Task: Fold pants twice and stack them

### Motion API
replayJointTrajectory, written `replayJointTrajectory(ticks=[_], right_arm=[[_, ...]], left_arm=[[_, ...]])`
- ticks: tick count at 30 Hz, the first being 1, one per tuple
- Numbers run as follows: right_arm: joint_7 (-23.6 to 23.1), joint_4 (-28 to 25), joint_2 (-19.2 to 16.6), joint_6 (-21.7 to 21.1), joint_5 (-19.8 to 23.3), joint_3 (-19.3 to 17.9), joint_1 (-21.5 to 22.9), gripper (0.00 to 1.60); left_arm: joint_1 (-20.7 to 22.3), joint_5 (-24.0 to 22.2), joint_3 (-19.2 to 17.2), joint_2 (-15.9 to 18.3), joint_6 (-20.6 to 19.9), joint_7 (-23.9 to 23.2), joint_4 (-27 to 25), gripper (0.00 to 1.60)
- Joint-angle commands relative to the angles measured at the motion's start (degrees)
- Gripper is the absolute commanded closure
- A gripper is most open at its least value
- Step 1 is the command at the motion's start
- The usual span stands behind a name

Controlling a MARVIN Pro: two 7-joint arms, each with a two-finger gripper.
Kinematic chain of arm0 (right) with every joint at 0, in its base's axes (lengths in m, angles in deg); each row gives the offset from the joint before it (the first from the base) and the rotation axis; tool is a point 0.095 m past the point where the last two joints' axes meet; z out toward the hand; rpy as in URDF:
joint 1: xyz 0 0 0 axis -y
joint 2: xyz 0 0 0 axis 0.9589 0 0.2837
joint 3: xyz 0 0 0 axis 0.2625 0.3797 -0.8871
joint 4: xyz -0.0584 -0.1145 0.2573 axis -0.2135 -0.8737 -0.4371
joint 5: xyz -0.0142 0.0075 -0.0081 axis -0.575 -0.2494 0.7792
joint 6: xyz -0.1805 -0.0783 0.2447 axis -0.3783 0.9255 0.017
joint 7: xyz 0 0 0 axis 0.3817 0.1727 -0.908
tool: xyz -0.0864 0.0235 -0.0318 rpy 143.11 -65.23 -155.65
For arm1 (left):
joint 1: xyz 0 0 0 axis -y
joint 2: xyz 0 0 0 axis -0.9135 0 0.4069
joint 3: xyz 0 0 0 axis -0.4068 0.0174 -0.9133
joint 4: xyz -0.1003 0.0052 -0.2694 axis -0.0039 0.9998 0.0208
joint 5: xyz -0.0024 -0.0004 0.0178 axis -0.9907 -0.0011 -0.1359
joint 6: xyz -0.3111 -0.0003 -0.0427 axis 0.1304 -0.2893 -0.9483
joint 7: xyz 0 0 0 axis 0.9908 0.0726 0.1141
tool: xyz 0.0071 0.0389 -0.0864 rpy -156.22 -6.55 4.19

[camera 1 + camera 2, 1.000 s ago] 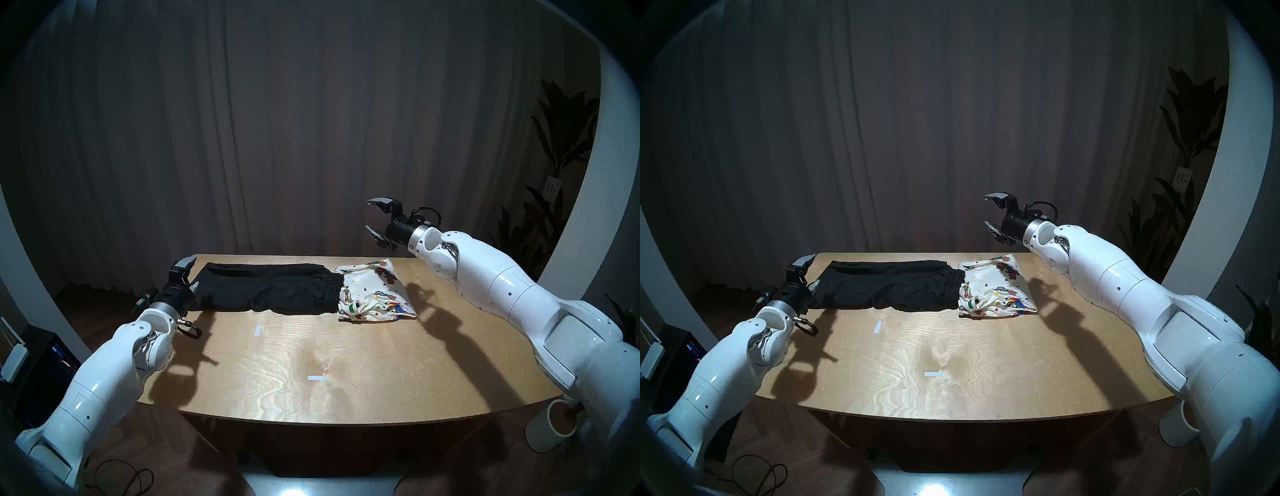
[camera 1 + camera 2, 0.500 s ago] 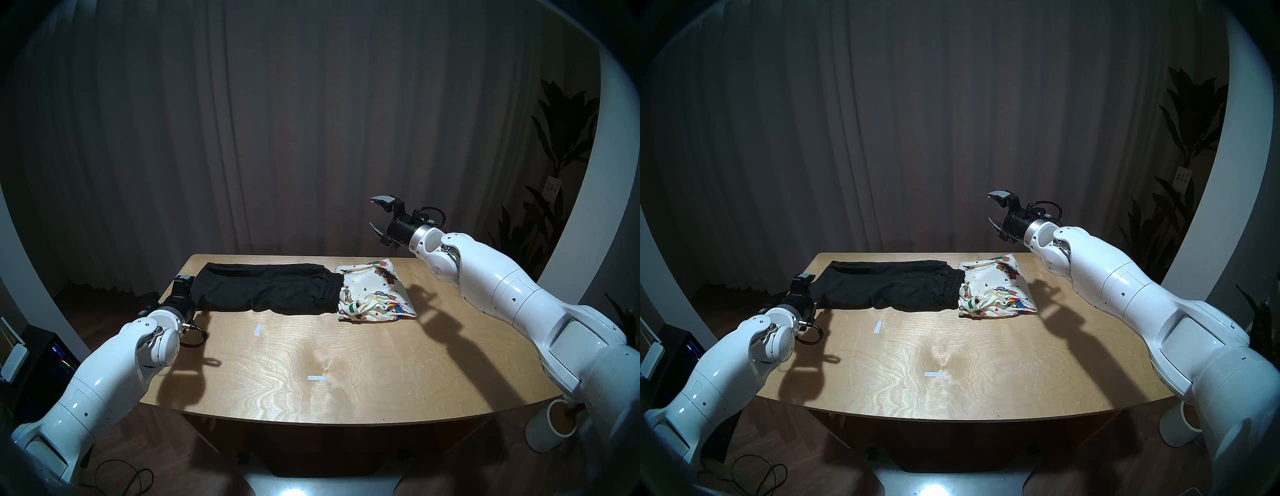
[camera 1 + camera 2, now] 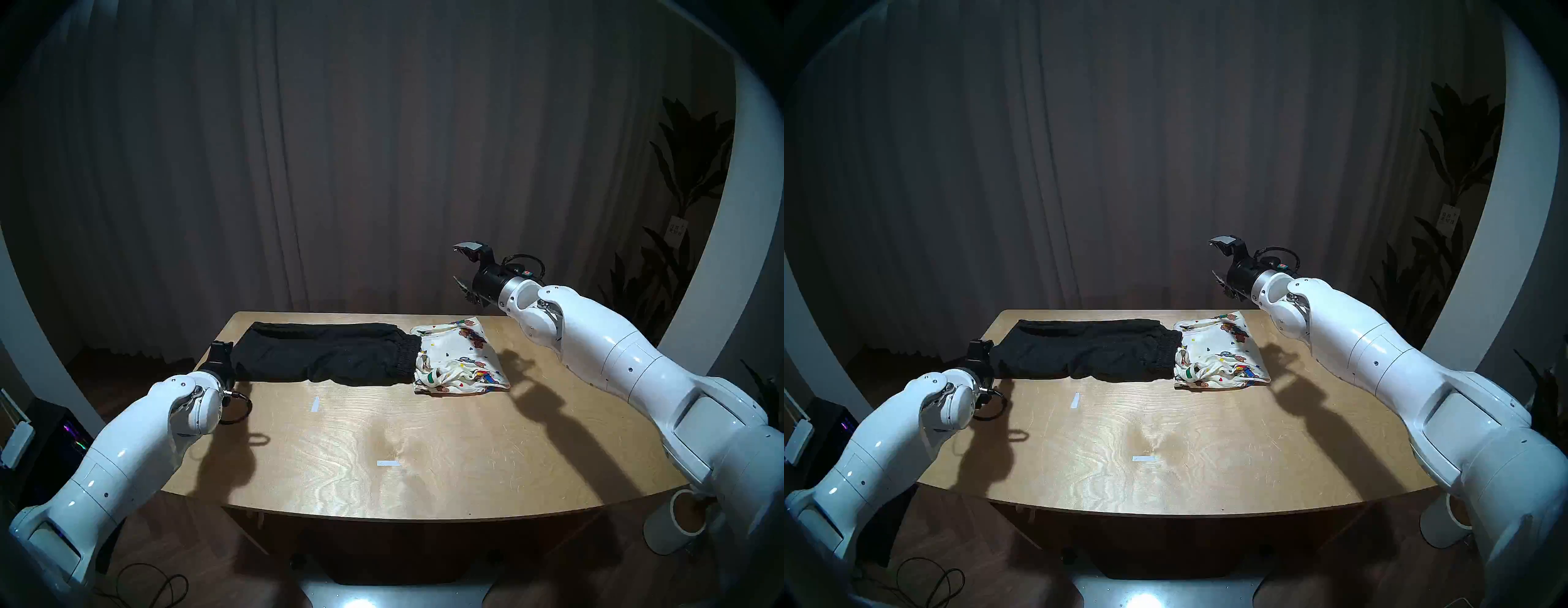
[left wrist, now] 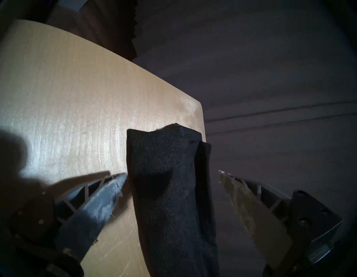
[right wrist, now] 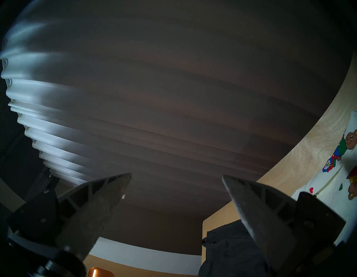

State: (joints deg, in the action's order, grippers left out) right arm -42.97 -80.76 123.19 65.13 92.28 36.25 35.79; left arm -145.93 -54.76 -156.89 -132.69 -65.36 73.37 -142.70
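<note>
Left pincer (image 4: 172, 175) lower now, astride black pants (image 4: 170, 185) hem.

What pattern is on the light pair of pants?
Cream pants printed with colourful teddy bears and small hearts; clearest in the right wrist view.

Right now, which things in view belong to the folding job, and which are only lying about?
For the job:
- black pants, laid out long on the table
- bear-print pants, folded into a packet beside them
- left gripper, open around the black pants' end
- right gripper, open in the air

Lying about:
- tape marks
- large pot on the floor
- plant
- curtain
</note>
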Motion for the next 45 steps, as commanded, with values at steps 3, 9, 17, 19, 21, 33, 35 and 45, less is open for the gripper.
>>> replayJointTrajectory(ticks=[3, 9, 17, 19, 21, 33, 35, 45], right_arm=[[-0.6, -1.9, -0.8, 1.1, 0.9, -1.2, 0.1, 0.00], [-0.4, -2.4, -1.2, 1.4, 1.3, -1.1, -0.2, 0.00], [0.0, -3.0, -1.6, 2.2, 1.7, -0.9, -0.4, 0.00], [0.1, -3.0, -1.6, 2.3, 1.6, -0.8, -0.3, 0.00], [0.2, -3.0, -1.5, 2.4, 1.7, -0.8, -0.2, 0.00], [0.3, -3.2, -1.1, 3.4, 2.0, -0.7, -0.1, 0.00], [0.3, -3.2, -1.1, 3.6, 2.0, -0.7, -0.1, 0.00], [0.2, -2.4, -0.8, 4.2, 2.3, -0.8, 0.0, 0.00]], left_arm=[[4.9, 0.5, 0.9, -1.7, -4.0, -1.8, 4.6, 0.00], [6.2, -1.0, 0.5, -2.3, -9.2, -4.7, 9.4, 0.00], [8.9, -2.1, 1.4, -2.8, -17.5, -7.0, 16.4, 0.00], [10.2, -1.7, 2.2, -3.1, -19.3, -7.8, 18.7, 0.00], [11.7, -1.3, 2.6, -3.9, -22.0, -8.3, 21.3, 0.00], [18.7, 1.7, 5.9, -8.1, -25.5, -9.6, 31.2, 0.00], [20.1, 2.2, 6.5, -9.0, -26.3, -10.4, 33.7, 0.00], [23.7, 4.4, 8.5, -11.6, -28.3, -13.5, 40.8, 0.00]])
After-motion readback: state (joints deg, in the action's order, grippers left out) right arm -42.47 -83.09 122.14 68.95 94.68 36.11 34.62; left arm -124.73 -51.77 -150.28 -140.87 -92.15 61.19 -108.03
